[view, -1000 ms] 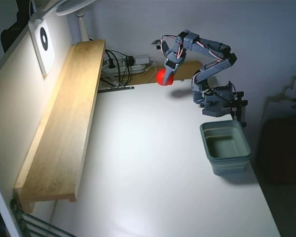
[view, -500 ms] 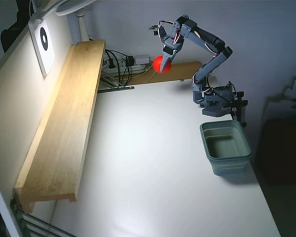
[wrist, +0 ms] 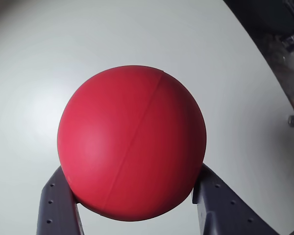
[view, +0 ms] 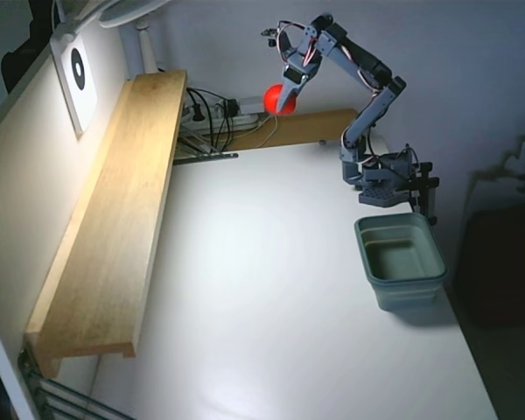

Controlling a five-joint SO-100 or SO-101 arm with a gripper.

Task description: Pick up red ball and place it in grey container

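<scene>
So I had the red ball (view: 279, 100) pinched in my gripper (view: 282, 98), fingers closed snug around it, up near the top middle of the fixed view with my arm stretched high over the far edge of the white table (view: 271, 297). In the wrist view the ball (wrist: 132, 143) filled most of the frame, with one grey finger (wrist: 59, 205) on its lower left and the other on its lower right, both touching it. It had a faint seam line running diagonally across it, no logo or writing that I could read. The grey container (view: 401, 260) sat at the right side of the fixed view, just below my base (view: 387, 182), well apart from the ball. A long wooden shelf (view: 114, 210) ran down the left. On the wall in the upper left hung a white card with a black oval mark (view: 77, 68), no readable text.
</scene>
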